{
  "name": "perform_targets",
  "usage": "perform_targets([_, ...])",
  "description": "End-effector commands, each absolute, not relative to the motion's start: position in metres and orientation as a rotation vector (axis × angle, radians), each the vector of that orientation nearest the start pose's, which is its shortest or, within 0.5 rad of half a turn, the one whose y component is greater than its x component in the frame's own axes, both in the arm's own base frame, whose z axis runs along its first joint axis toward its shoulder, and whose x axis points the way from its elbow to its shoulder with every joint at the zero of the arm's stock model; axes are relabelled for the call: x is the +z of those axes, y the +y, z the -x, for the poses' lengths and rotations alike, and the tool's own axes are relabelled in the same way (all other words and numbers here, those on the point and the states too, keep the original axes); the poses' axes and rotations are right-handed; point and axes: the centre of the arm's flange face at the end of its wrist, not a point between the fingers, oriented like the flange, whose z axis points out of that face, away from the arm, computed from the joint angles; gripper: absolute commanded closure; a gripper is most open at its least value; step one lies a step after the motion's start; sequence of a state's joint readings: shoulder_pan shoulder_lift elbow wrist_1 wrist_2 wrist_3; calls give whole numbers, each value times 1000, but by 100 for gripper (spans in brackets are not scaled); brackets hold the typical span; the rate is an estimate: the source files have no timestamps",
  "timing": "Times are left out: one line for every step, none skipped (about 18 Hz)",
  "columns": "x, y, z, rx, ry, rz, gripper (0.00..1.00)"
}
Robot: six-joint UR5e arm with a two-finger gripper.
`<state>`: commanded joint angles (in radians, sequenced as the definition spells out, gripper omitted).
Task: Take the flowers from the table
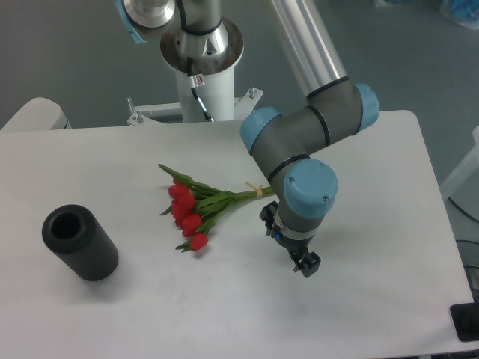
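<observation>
Red tulip heads give you the target: the flowers lie flat on the white surface, blooms fanned out on the side away from the pincer, stems running back toward it and gathered by a pale band close to the wrist. They lie loose, nothing holds them, so they rest as a bunch would when laid down sideways.

Your pincer hangs low over the surface at the end of a folded wrist, pointing down and slightly toward the camera. It grips nothing. Only one dark finger end shows clearly below the wrist, but the jaws stand apart.

Relative to the pincer, the flowers sit off to the camera-left side and a bit farther from the camera. The stem ends run in behind the grey wrist housing, so their tips are hidden. The blooms are well apart from the fingertips; the banded stem part is nearest, but still not between the jaws.

Judgement: the grasp is not yet made. The stems near the band look like the sensible place to take hold, thin and bunched.

Black hollow cylinder lies far beyond the flowers, well apart, not your concern.
</observation>
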<state>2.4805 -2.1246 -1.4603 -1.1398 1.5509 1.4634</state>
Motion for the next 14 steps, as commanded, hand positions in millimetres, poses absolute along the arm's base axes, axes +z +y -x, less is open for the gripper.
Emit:
perform_targets([255, 522, 451, -27, 855, 3008, 0])
perform_targets([256, 522, 451, -24, 855, 3009, 0])
perform_targets([256, 522, 451, -23, 857, 3006, 0])
perform_targets([255, 522, 451, -25, 855, 3007, 0])
perform_targets([255, 522, 451, -27, 855, 3008, 0])
perform_targets([255, 522, 450, -30, 854, 3007, 0])
perform_targets([254, 519, 446, -44, 854, 3006, 0])
perform_targets([255, 515, 442, -52, 851, 3005, 0])
perform_targets([254, 509, 436, -70, 849, 3007, 0])
perform_targets([258, 505, 431, -69, 846, 3005, 0])
perform_targets([259, 499, 429, -82, 834, 3002, 0])
perform_targets([259, 496, 423, -93, 832, 2996, 0])
perform_targets([260, 492, 419, -101, 831, 2992, 0])
perform_targets([258, 488, 413, -112, 831, 2994, 0])
